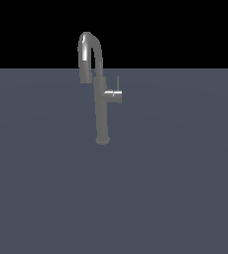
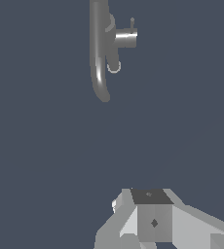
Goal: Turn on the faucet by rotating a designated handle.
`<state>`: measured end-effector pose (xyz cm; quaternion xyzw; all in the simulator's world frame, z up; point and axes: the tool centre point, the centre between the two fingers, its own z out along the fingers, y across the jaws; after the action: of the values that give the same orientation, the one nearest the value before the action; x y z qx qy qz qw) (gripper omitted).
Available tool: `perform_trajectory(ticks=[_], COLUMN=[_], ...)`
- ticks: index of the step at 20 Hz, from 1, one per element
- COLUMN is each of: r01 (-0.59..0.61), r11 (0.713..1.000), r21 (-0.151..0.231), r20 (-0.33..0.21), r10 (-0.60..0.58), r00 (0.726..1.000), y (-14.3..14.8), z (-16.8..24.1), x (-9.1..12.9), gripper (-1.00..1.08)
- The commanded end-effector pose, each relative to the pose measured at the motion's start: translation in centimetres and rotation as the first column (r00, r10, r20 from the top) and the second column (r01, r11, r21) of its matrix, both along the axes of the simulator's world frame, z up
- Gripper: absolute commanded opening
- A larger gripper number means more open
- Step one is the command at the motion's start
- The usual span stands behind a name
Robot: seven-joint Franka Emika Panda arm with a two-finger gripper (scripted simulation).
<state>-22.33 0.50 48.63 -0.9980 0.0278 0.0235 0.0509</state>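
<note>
The faucet stands alone on the flat grey-blue desk, a little left of centre and in the upper half of the exterior view. Its round base rests on the desk, its straight column rises slightly tilted, and its arched spout curls over at the top, crossing into the black background, with the outlet pointing down on the exterior view's left of the column.

A stubby horizontal cylinder juts from the column toward the exterior view's right, about midway up. The handle is a thin rod standing upright from the outer end of that cylinder, just beside the column but apart from it. Nothing touches the handle.

In the exterior view neither the arm nor the tool appears.

In the wrist view the faucet is seen from above, in the upper middle of the frame, with the spout running downward in the picture and its rounded end lowest. The cylinder sticks out sideways from the column, and the handle shows only as a short, thin stub at its end, foreshortened by the viewing angle.

The tool fills the lower middle of the wrist view as blocky grey and white shapes, cut off by the frame's bottom edge. It is well apart from the faucet, with bare desk between them. Its fingertips are out of sight, so I cannot tell whether it is spread or pressed together; nothing is seen in its grip.
</note>
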Motion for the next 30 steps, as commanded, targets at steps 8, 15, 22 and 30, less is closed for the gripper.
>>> perform_trajectory(ticks=[8, 15, 22, 30], r01=[0.137, 0.265, 0.401, 0.563], r11=[0.984, 0.943, 0.875, 0.761], r21=[0.117, 0.203, 0.271, 0.322], r20=[-0.136, -0.264, -0.4, -0.561], r10=[-0.12, -0.208, -0.277, -0.325], r00=[0.983, 0.942, 0.874, 0.761], y=[0.8, 1.0, 0.9, 0.4], z=[-0.6, -1.5, -2.9, -5.3], x=[4.6, 8.7, 12.8, 17.5], gripper=[-1.0, -1.0, -1.0, -1.0])
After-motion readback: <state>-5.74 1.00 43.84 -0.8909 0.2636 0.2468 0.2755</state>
